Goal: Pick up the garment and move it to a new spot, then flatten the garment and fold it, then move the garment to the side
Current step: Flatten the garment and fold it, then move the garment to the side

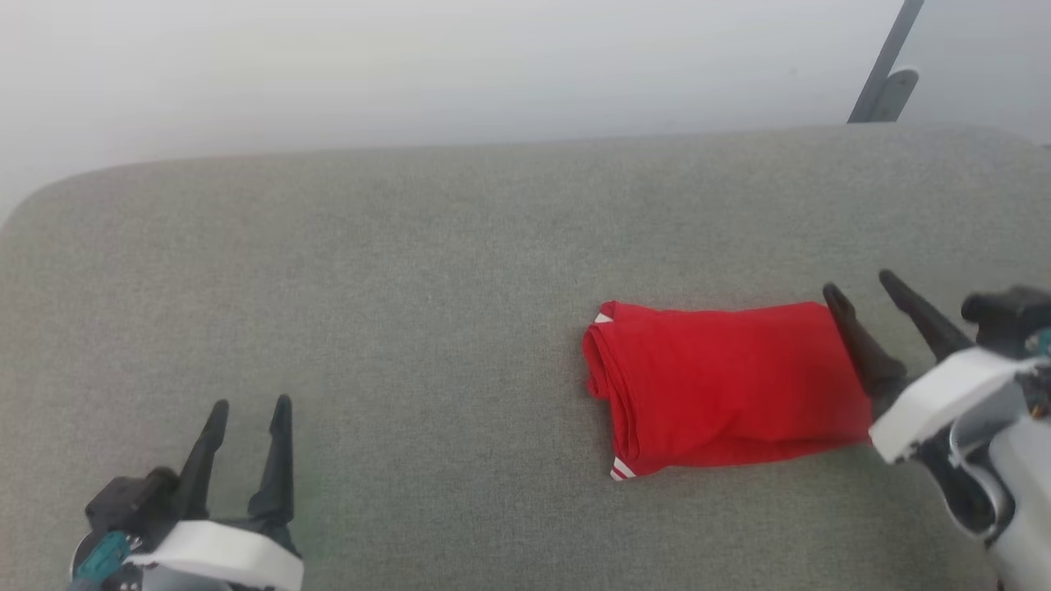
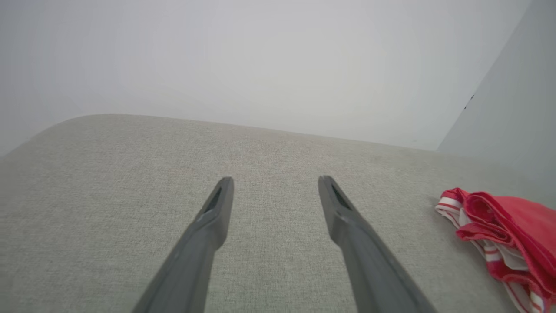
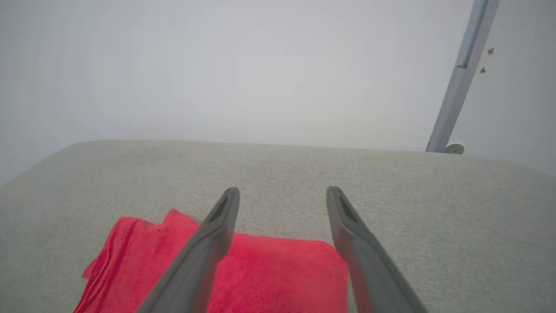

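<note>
left gripper (image 1: 251,402): well left of the garment (image 1: 722,386), nearer the camera; fingers moderately spread, nothing between them.
cushion (image 1: 410,287): grey woven surface under the garment, rounded corners.
garment: folded into a compact red rectangle, lying flat; layered fold edges on its left side, white-striped trim peeking out at both left corners.
right gripper (image 1: 860,282): at the garment's right edge; fingers apart, gripping nothing; inner finger runs along that edge, contact unclear.
pole (image 1: 887,66): grey, slanted, beyond the garment's far right.
</note>
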Controlling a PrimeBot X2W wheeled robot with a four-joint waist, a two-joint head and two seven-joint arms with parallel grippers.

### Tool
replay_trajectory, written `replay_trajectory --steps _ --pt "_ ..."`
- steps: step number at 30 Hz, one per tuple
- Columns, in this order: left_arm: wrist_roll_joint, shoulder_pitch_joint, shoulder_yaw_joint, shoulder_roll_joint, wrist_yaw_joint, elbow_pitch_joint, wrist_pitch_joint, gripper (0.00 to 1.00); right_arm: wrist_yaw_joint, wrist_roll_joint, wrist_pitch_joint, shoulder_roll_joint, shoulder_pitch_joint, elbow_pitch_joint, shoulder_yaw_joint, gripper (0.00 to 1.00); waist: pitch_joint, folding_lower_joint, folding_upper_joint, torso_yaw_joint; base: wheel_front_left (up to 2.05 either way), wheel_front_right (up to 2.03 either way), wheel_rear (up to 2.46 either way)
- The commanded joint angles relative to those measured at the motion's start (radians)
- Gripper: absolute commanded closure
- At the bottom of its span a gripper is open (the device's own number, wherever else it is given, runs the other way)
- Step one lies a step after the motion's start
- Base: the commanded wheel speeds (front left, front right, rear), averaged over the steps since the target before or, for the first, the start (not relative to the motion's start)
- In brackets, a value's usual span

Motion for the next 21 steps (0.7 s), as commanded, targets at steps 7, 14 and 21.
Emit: replay_trajectory --steps 7,14,21 --pt "0.032 0.087 0.046 -0.001 -0.001 -0.062 -0.005 0.0 0.0 -0.036 -0.058 0.013 0.136 -0.039 -0.068 0.0 -0.037 0.0 -0.0001 0.019 0.0 0.0 0.0" --pt "0.055 0.166 0.059 -0.011 -0.001 -0.147 -0.005 0.0 0.0 -0.08 -0.063 0.028 0.266 -0.133 -0.201 0.0 -0.035 0.0 -0.0001 0.037 0.0 0.0 0.0" --pt "0.064 0.21 0.069 -0.029 -0.001 -0.219 -0.005 0.0 0.0 -0.149 -0.022 0.073 0.392 -0.263 -0.331 0.0 -0.028 0.0 -0.0001 0.053 0.0 0.0 0.0"
